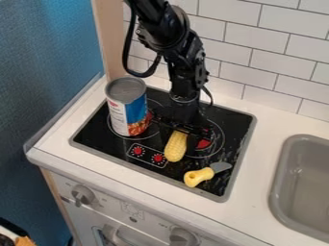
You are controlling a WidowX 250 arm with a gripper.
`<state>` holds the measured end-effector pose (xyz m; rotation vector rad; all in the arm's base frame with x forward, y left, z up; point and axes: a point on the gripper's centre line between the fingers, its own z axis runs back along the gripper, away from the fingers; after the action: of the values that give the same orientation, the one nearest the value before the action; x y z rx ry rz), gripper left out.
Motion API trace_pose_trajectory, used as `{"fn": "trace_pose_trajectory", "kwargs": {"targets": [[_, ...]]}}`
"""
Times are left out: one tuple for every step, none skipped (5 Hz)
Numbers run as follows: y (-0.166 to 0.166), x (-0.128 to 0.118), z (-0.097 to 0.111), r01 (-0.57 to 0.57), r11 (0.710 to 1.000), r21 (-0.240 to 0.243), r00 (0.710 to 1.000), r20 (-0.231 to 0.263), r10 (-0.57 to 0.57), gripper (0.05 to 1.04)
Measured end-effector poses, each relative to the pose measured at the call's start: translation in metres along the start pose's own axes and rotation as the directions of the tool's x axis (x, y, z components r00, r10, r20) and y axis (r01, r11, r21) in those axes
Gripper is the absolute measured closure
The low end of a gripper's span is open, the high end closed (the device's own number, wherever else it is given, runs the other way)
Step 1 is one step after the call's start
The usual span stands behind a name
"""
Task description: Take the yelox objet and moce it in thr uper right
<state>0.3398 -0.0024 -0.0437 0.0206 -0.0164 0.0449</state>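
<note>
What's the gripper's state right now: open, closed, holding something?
Gripper: right at the upper end of the yellow plastic corn cob, over the black stovetop; open or closed on it cannot be told.

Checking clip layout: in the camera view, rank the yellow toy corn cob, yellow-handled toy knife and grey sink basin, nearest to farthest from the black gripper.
1. Corn cob, right by the gripper
2. Knife, below right of the cob
3. Sink basin, far right
</note>
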Motion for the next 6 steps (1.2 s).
{"fn": "trace_pose_trajectory", "kwargs": {"targets": [[0.006, -0.007, 0.003, -0.046, 0.999, 0.0, 0.998, -0.047, 0.046, 0.424], [0.007, -0.006, 0.03, -0.168, 0.985, 0.035, 0.985, -0.023, 0.169, 0.424], [-0.002, -0.006, 0.058, -0.333, 0.939, 0.083, 0.943, 0.039, 0.33, 0.424], [-0.008, -0.007, 0.066, -0.557, 0.83, 0.018, 0.83, 0.011, 0.557, 0.424], [-0.01, 0.005, 0.075, -0.751, 0.657, -0.066, 0.66, -0.037, 0.751, 0.424], [-0.013, 0.022, 0.078, -0.89, 0.446, -0.1, 0.452, -0.058, 0.89, 0.424]]}}
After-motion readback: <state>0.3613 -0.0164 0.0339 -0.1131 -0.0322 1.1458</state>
